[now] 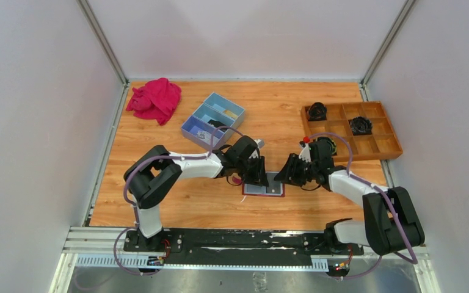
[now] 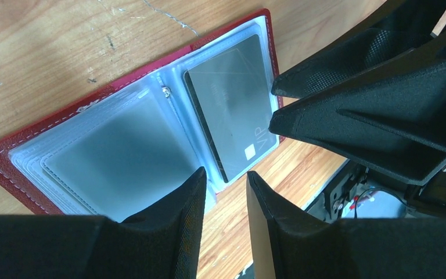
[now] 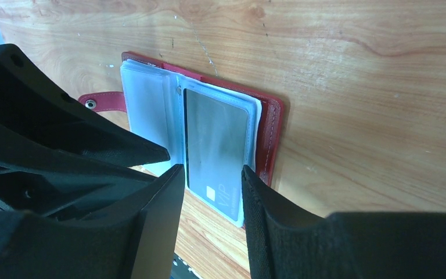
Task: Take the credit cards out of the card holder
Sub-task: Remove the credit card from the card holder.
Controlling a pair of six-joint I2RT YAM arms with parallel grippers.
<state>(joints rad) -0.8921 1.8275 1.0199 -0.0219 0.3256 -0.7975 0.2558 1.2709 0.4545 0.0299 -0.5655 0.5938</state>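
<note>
The dark red card holder [image 1: 264, 186] lies open on the wooden table, grey see-through pockets up. One grey credit card [image 2: 232, 110] marked VIP sits in one pocket, seen too in the right wrist view as the credit card [image 3: 215, 139]. The other pocket page [image 2: 116, 151] looks grey; I cannot tell whether a card is in it. The pink-red tab strap [image 3: 101, 102] sticks out at one side. My left gripper [image 2: 225, 174] hovers open over the holder's near edge, beside the card's corner. My right gripper [image 3: 211, 170] is open facing the card's end, holding nothing. The two grippers' tips nearly meet above the holder.
A blue three-compartment box [image 1: 214, 119] stands behind the left arm. A bright pink cloth [image 1: 156, 99] lies at the back left. A wooden compartment tray [image 1: 378, 146] with dark round objects sits at the right. White walls enclose the table.
</note>
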